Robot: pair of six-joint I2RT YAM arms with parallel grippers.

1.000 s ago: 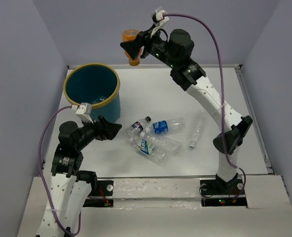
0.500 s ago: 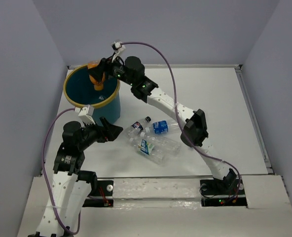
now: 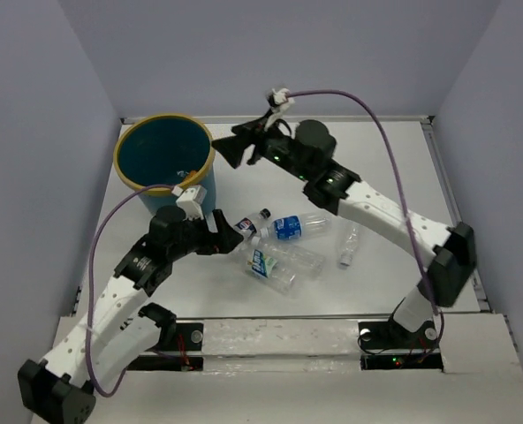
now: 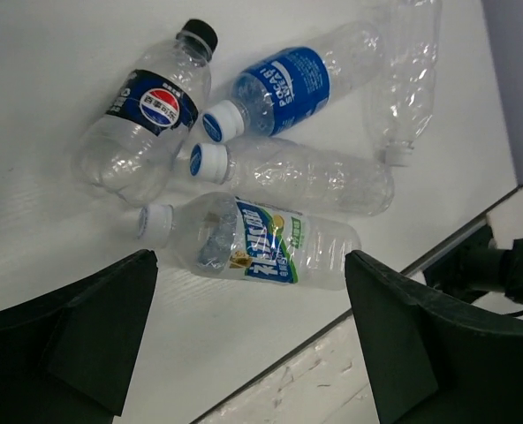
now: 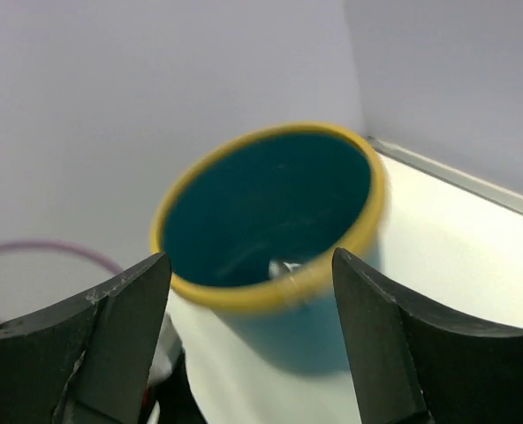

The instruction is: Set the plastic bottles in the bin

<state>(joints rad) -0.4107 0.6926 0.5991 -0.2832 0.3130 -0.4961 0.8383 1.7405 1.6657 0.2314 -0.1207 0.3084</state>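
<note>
Plastic bottles [image 3: 284, 240]: cluster on table near bin [image 3: 120, 163], right side; left gripper [image 3: 226, 233] splayed, empty, above cluster; right gripper [image 3: 229, 150] splayed, empty, beside bin rim; step, likely: next pick; needs descent, clamp on one bottle

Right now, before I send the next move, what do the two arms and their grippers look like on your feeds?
Both the left arm and the right arm have white link shells with black joint housings. The left gripper and the right gripper each end in two matte black, wedge-shaped fingers. A purple cable loops away from each wrist, out of a small white connector.
</note>
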